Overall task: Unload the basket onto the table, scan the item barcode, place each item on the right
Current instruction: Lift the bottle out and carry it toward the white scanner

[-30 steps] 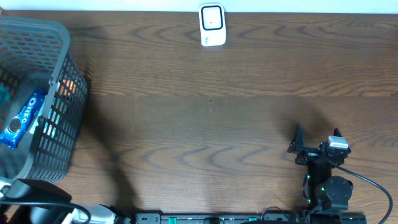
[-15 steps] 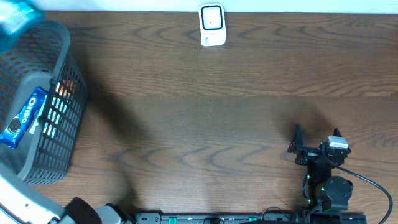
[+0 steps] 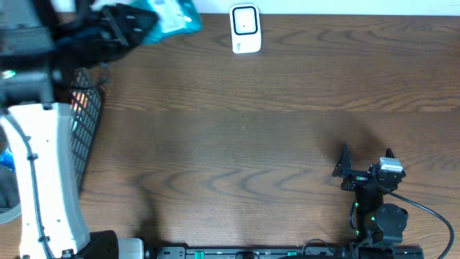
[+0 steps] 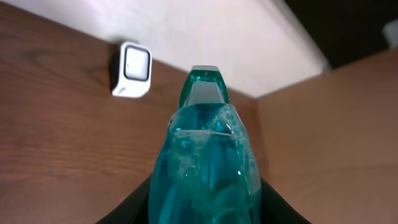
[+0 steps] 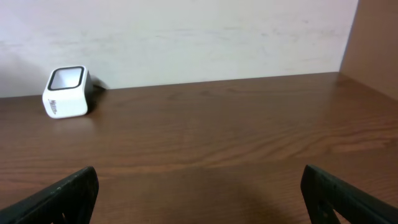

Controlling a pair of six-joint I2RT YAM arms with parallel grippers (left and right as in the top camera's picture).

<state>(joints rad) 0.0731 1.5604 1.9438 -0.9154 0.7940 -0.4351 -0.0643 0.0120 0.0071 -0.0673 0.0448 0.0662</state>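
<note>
Hanging high over the far left corner of the table (image 3: 237, 144), the left arm (image 3: 43, 173) reaches out toward the back edge with its left gripper (image 3: 140, 23) closed partway on a shiny teal packet (image 3: 175, 16). The packet is pinched at one end and sticks out past the fingers, up in the air rather than resting on the wood, and it looks blurred from above. It sits just to the left of the small white scanner (image 3: 244, 29), which stands at the back edge of the table against the pale wall (image 5: 186, 31); the two are near each other but not touching. From the left wrist, the packet (image 4: 208, 155) fills the middle of the view between the dark fingers (image 4: 134, 210), and the scanner (image 4: 130, 70) shows beyond it and off to the left, its window facing up. No barcode can be made out on the packet from any angle. A dark wire basket (image 3: 86, 122) sits under the left arm at the left edge. The right gripper (image 3: 363, 173) rests low at the front right, well apart from everything, with its jaws spread wide and nothing between them.
</note>
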